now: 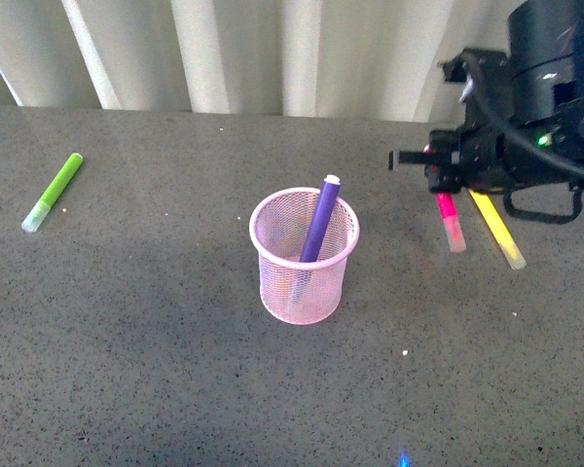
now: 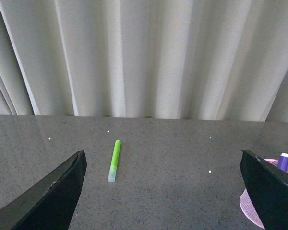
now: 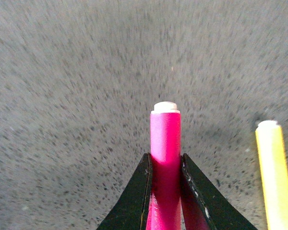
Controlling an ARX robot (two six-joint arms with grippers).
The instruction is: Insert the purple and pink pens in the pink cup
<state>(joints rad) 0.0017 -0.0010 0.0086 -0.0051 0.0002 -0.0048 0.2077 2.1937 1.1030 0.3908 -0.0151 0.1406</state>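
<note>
The pink cup (image 1: 305, 258) stands mid-table with the purple pen (image 1: 320, 218) leaning inside it, cap end down. Both also show at the edge of the left wrist view, the cup (image 2: 252, 205) and the pen's top (image 2: 283, 161). My right gripper (image 1: 446, 191) is at the far right, shut on the pink pen (image 1: 450, 220), which hangs down with its pale cap lowest. In the right wrist view the pink pen (image 3: 165, 143) is clamped between the two black fingers (image 3: 134, 196), above the table. My left gripper (image 2: 163, 191) is open and empty, out of the front view.
A yellow marker (image 1: 497, 230) lies on the table right beside the pink pen; it also shows in the right wrist view (image 3: 276, 177). A lime-green marker (image 1: 53, 192) lies at the far left, also in the left wrist view (image 2: 114, 160). White curtains back the grey table.
</note>
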